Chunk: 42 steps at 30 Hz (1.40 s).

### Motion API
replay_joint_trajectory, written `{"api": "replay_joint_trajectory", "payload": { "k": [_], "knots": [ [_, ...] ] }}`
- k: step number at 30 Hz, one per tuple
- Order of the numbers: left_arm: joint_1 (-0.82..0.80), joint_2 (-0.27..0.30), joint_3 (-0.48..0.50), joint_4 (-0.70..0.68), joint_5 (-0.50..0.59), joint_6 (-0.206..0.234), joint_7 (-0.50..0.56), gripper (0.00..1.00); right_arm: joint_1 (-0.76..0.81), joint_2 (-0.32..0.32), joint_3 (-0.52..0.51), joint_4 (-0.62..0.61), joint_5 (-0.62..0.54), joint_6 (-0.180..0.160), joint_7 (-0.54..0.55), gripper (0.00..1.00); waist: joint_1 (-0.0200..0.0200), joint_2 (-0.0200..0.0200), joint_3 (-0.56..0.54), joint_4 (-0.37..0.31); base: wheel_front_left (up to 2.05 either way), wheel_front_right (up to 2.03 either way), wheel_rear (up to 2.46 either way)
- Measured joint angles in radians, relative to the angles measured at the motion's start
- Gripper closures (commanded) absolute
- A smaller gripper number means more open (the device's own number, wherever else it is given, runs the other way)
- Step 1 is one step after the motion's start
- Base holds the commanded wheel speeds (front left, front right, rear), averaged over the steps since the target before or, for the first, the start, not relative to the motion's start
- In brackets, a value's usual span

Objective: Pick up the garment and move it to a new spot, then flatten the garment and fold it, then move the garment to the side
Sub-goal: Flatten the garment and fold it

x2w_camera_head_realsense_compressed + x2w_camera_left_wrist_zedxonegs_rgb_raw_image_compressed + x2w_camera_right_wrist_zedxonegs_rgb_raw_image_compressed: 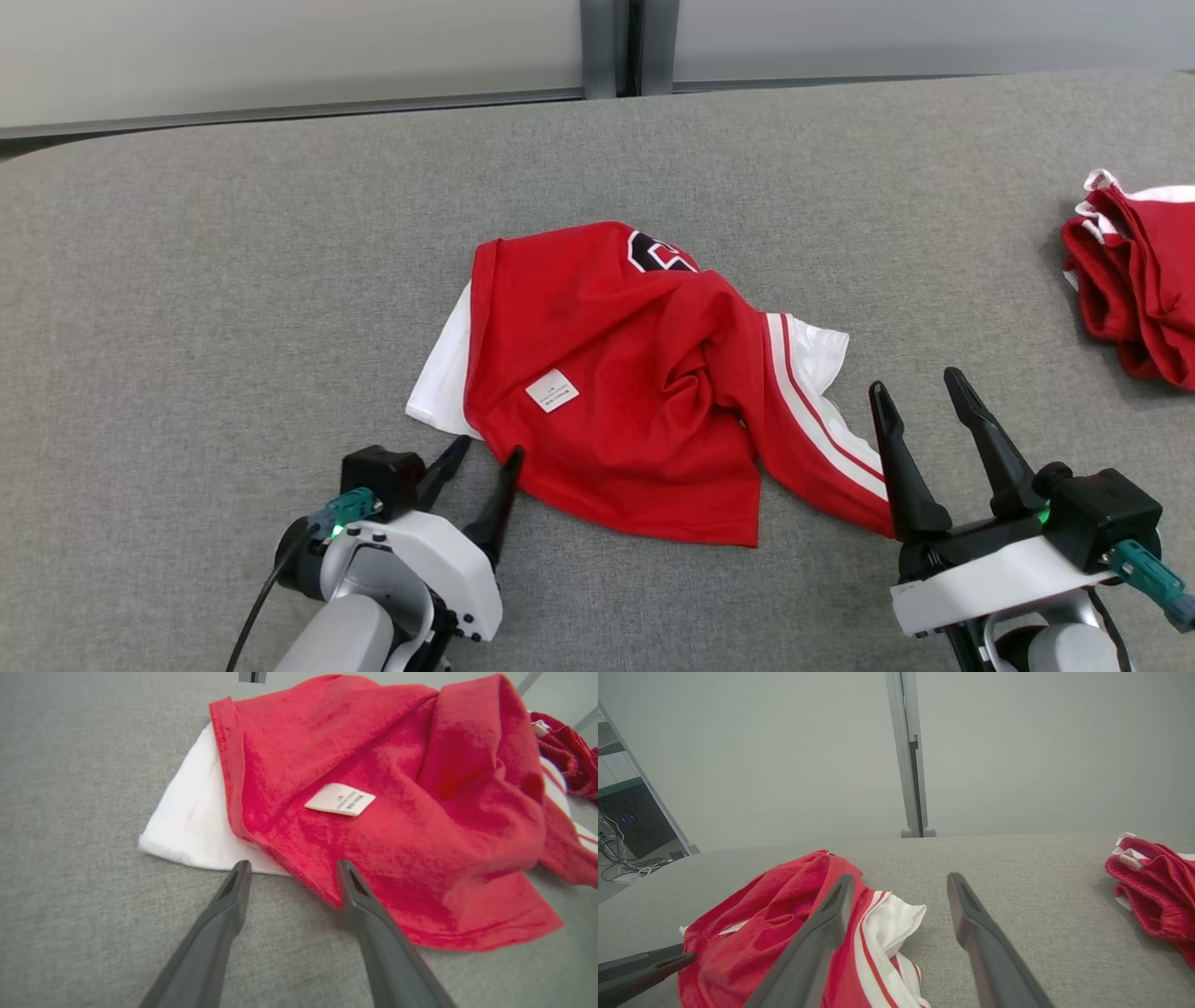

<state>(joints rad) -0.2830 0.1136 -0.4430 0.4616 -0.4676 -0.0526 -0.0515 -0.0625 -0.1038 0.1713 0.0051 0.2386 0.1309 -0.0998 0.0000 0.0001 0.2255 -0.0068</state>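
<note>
Red garment (644, 373) lies crumpled on the grey table (280, 233); we see our left gripper (490, 446) spread wide and empty at its near hem, our right gripper (914, 381) likewise spread, empty, beside its striped edge.

Grey table (233, 280) is viewed from above by head camera; wrist cameras are set low, close; red jersey (607, 373) is shared by all.
</note>
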Motion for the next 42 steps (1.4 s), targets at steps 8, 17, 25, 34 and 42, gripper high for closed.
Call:
{"api": "replay_joint_trajectory", "payload": {
  "k": [8,17,25,34,42],
  "knots": [
    [-0.049,0.005,0.031,0.080,-0.015,-0.004,-0.093,1.00,-0.010,0.007,-0.009,0.013,0.000,0.000,-0.007,0.00,0.0000,0.0000,0.019,-0.001,0.00,0.00,0.00],
    [0.075,0.097,0.093,-0.094,-0.034,0.054,-0.104,1.00,-0.001,0.003,-0.068,0.049,0.007,0.000,-0.007,0.00,0.0000,0.0000,0.009,0.031,0.00,0.00,0.00],
    [0.221,0.177,0.140,-0.277,-0.076,0.113,-0.008,1.00,0.002,0.001,-0.102,0.067,0.006,0.000,-0.001,0.00,0.0000,0.0000,0.004,0.051,0.00,0.00,0.00],
    [0.234,0.127,0.181,-0.259,-0.118,0.111,-0.127,0.00,-0.005,0.003,-0.097,0.045,-0.001,0.000,0.004,0.00,0.0000,0.0000,-0.008,0.045,0.00,0.00,0.00],
    [0.212,0.101,0.251,-0.333,-0.048,0.124,-0.208,0.00,0.004,-0.015,-0.108,-0.007,-0.013,0.000,0.031,0.00,0.0000,0.0000,-0.039,0.056,0.00,0.00,0.00]
  ]
}}
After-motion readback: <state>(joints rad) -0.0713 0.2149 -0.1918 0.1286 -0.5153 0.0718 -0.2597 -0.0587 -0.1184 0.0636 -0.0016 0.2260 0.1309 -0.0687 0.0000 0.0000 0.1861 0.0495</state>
